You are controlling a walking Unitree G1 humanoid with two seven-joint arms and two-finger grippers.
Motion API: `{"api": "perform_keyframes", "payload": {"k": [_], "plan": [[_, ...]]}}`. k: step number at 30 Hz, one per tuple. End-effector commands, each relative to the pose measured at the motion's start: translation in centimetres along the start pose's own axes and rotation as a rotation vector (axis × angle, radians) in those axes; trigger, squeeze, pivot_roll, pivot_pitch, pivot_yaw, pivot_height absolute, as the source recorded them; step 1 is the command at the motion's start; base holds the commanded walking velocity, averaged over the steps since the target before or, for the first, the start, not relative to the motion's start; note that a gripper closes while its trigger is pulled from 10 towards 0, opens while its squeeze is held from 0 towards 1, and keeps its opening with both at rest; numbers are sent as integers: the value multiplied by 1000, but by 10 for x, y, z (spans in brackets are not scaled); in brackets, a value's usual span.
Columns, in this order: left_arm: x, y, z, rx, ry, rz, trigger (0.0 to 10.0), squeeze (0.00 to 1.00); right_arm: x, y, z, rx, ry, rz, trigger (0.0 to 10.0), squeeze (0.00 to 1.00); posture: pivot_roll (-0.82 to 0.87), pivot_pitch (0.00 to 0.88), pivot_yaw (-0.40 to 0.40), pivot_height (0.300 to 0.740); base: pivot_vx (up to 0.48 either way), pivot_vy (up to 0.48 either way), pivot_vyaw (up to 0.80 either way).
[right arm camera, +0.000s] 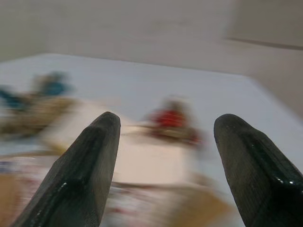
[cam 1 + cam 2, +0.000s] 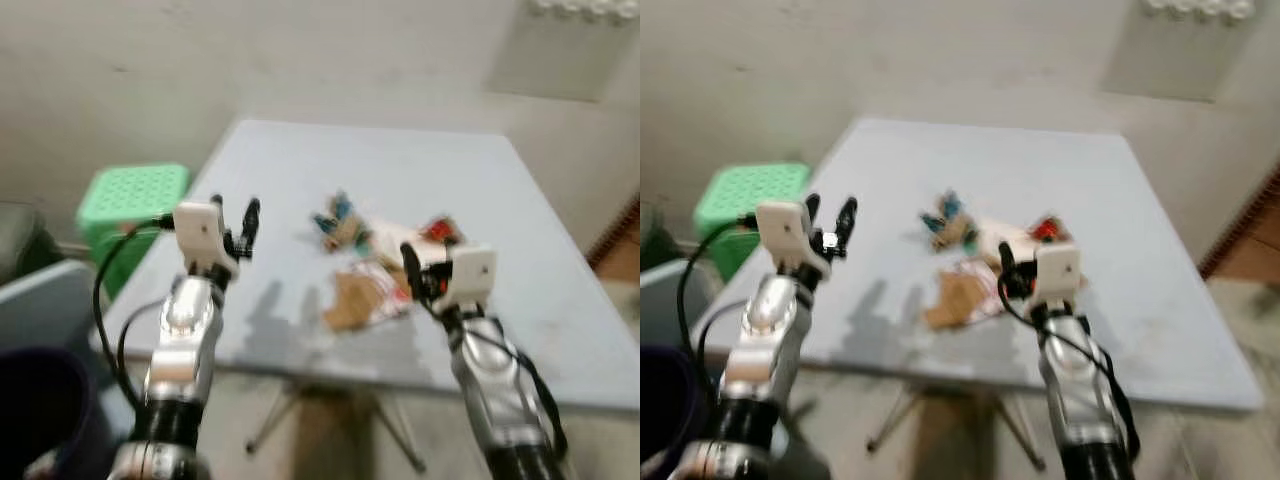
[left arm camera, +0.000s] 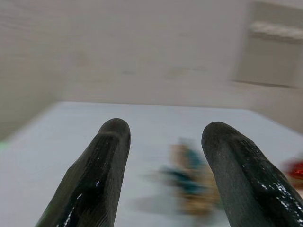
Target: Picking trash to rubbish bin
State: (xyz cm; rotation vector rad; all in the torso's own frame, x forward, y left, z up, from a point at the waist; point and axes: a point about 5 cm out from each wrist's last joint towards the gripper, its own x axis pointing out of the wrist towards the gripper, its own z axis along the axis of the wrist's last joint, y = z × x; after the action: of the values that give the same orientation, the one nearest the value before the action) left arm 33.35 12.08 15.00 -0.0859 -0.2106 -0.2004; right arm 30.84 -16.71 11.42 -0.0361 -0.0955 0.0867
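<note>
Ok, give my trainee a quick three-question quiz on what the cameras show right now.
1. True or false: both grippers are open.
2. Multiple choice: the pile of trash lies A) on the floor, B) on the grey table, C) in the green crate.
3. Which gripper is nearer the trash?

Key:
1. True: the left gripper and the right gripper both have spread fingers and hold nothing.
2. B.
3. The right gripper, at the pile's near edge; the left is off to its side.

Silver arms (image 2: 185,330), white wrist blocks (image 2: 200,232) — black cables, glossy black fingers (image 3: 94,184).
</note>
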Motion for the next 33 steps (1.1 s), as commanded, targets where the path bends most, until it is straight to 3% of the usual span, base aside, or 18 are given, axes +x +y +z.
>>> {"api": "perform_keyframes", "payload": {"k": [1, 9, 12, 18, 25, 28, 33], "plan": [[-1, 9, 1, 10, 11, 22, 10000, 0, 3, 7, 6, 32, -37, 6, 10000, 0, 78, 0, -2, 740, 0, 0, -438], [-5, 1, -5, 12, 41, -2, 10000, 0, 1, 7, 2, 33, 12, -11, 10000, 0, 73, 0, -4, 740, 0, 0, 0], [-7, -5, -5, -14, 40, -39, 10000, 0, 0, 5, 2, -5, 14, -45, 10000, 0, 71, 0, -5, 740, 0, 0, 0], [-9, -8, -9, 23, 69, -67, 10000, 0, -2, 7, -3, 16, 40, -13, 10000, 0, 70, 0, -3, 740, 0, 0, 0], [-14, -21, -14, 74, 90, -184, 10000, 0, -4, -1, -5, -10, 51, -17, 10000, 0, 68, 0, 0, 740, 0, 0, 0], [-18, -28, -17, 93, 109, -256, 10000, 0, -4, -6, -8, 72, 97, -1, 10000, 0, 71, 0, 1, 740, 0, 0, 0], [-22, -34, -23, 103, 138, -311, 10000, 0, -3, -14, -5, 59, 66, -9, 10000, 0, 75, 0, -2, 740, 0, 0, 0]]}}
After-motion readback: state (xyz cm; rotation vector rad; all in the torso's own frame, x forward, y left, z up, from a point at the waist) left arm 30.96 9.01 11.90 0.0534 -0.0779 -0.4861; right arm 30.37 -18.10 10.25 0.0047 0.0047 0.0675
